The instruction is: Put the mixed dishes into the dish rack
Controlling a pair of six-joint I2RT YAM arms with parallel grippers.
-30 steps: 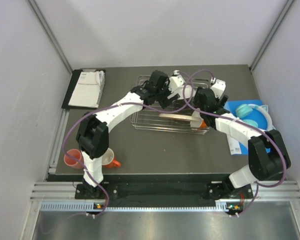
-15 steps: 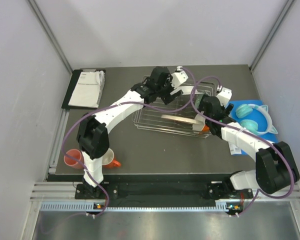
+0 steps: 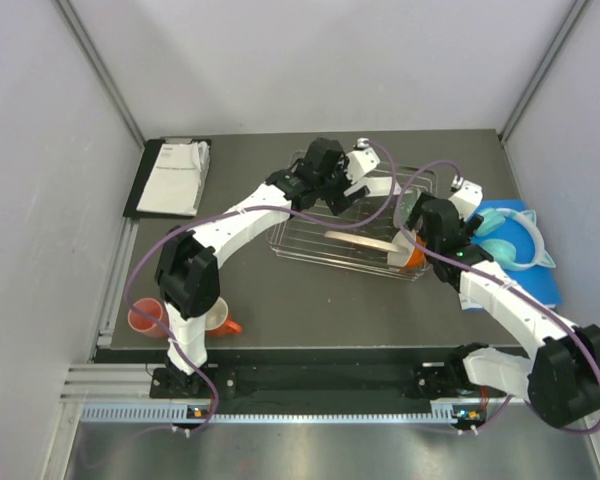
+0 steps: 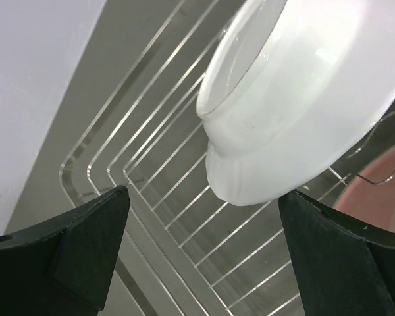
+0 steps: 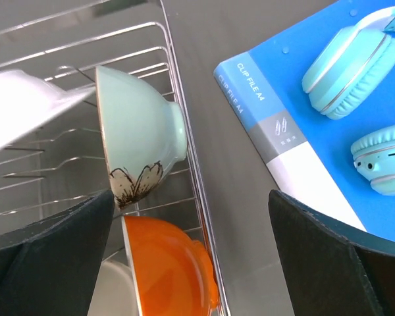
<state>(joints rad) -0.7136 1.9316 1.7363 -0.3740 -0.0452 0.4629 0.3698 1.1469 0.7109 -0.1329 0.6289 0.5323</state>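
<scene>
The wire dish rack point(image 3: 310, 235) stands mid-table. In it lie a pink-and-cream plate point(image 3: 360, 238), a mint green bowl point(image 5: 139, 138) on edge at the right end, and an orange mug point(image 5: 168, 270) beside it. A white bowl point(image 4: 303, 112) leans on the rack wires point(image 4: 184, 197). My left gripper point(image 3: 348, 188) hovers open and empty over the rack's back part, just below the white bowl in the left wrist view point(image 4: 203, 220). My right gripper point(image 3: 420, 225) is open and empty at the rack's right rim point(image 5: 191, 197). A salmon cup point(image 3: 145, 318) and another orange mug point(image 3: 223, 320) stand at the front left.
A blue clip file point(image 5: 276, 125) with teal headphones point(image 5: 345, 66) lies right of the rack. A black tray with white papers point(image 3: 172, 175) sits at the back left. Grey walls close in on both sides.
My right gripper has shifted a little to the right, still open at the rack's right rim, where the mint bowl stands. My left gripper has shifted slightly right over the rack's back.
</scene>
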